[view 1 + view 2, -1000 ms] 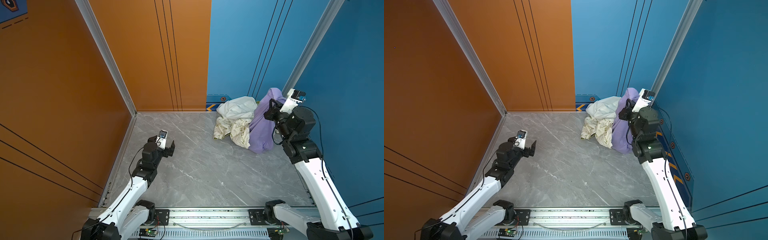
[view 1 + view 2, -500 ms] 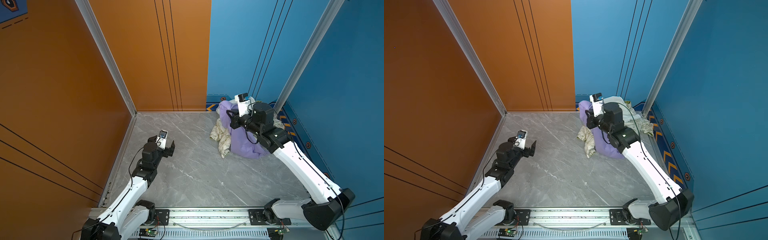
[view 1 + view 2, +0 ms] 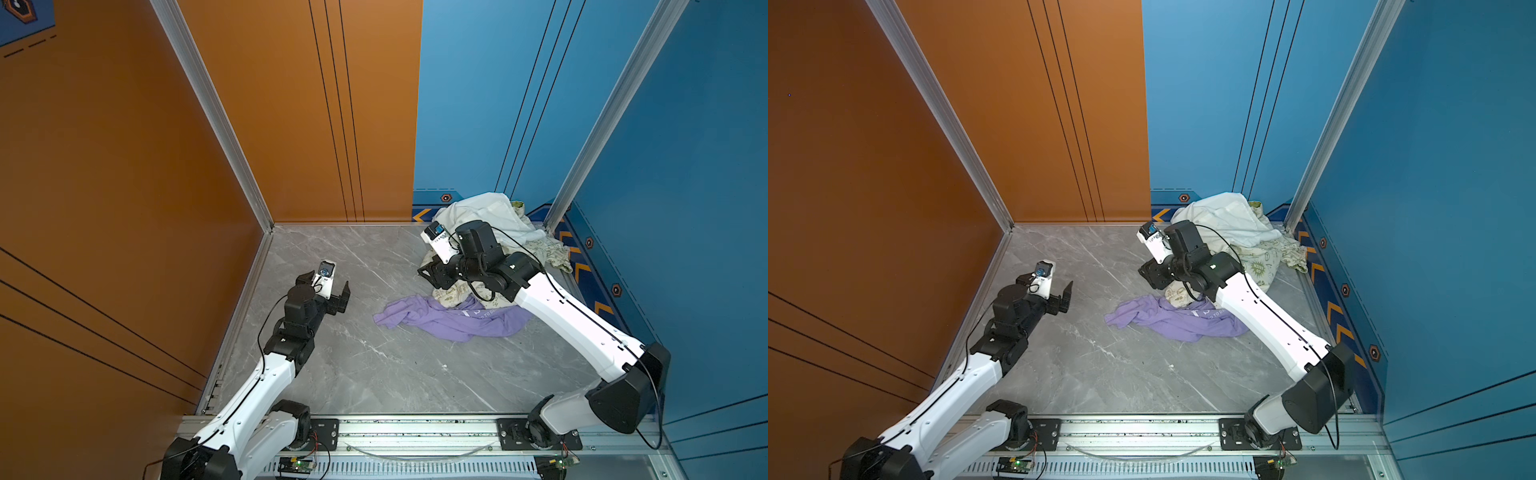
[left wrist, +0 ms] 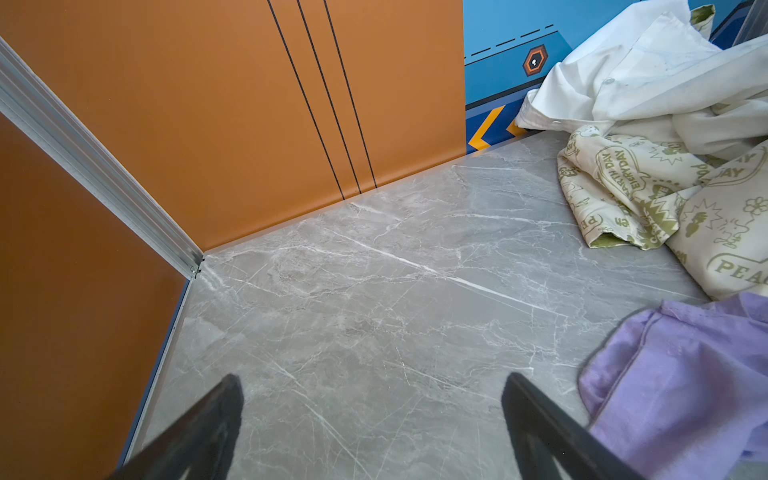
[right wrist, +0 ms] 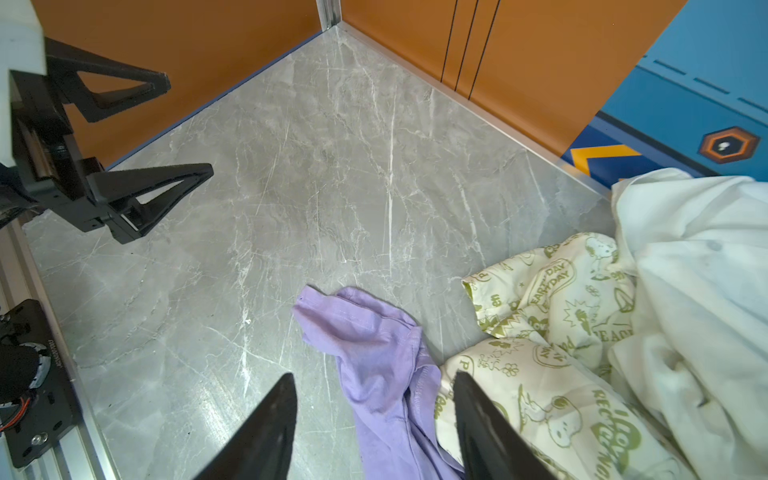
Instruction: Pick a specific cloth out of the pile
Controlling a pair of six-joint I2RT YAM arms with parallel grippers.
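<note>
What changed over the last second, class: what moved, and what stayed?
The right gripper swung the lilac T-shirt from the right side of the pile across to its front, then opened and dropped it onto the floor. The left gripper stayed open and still; the pile stayed in the corner.

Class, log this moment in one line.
lilac T-shirt: on floor, touching pile | right pincer: open, empty | left pincer: open, empty

Before the pile (image 3: 494,216) — the cloth (image 3: 453,322), touching
</note>
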